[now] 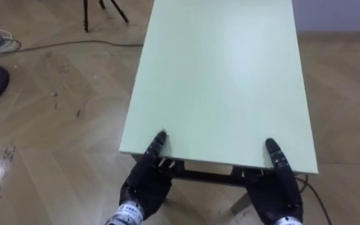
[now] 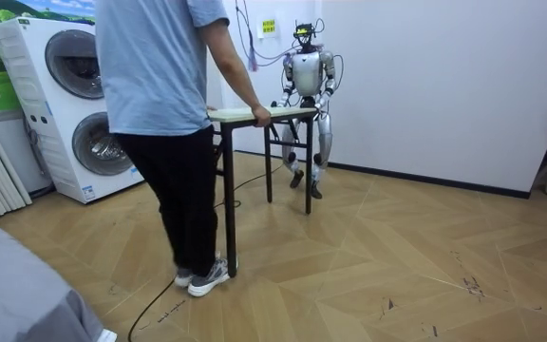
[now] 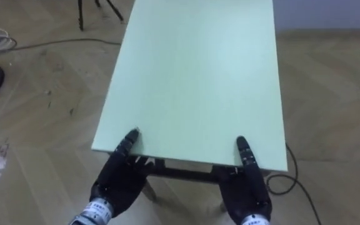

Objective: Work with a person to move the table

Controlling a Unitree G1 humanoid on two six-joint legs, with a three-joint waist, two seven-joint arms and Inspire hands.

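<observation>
Left hand [image 1: 144, 184] and right hand [image 1: 280, 187] sit at the two corners of the pale green desk's [image 1: 224, 81] near short edge. Each has a thumb laid on top while the rest of the hand goes beneath the board, so both clasp the edge. Both hands are equally near the desk, one on each side of its midline. The desk's long axis runs straight away from the robot over the wooden floor [image 1: 61, 125] towards the person [image 2: 160, 95]. In the room view the person stands at the opposite short end with a hand [image 2: 260, 117] on that edge. Any carry will likely go along this axis, the two ends kept level and moving together.
</observation>
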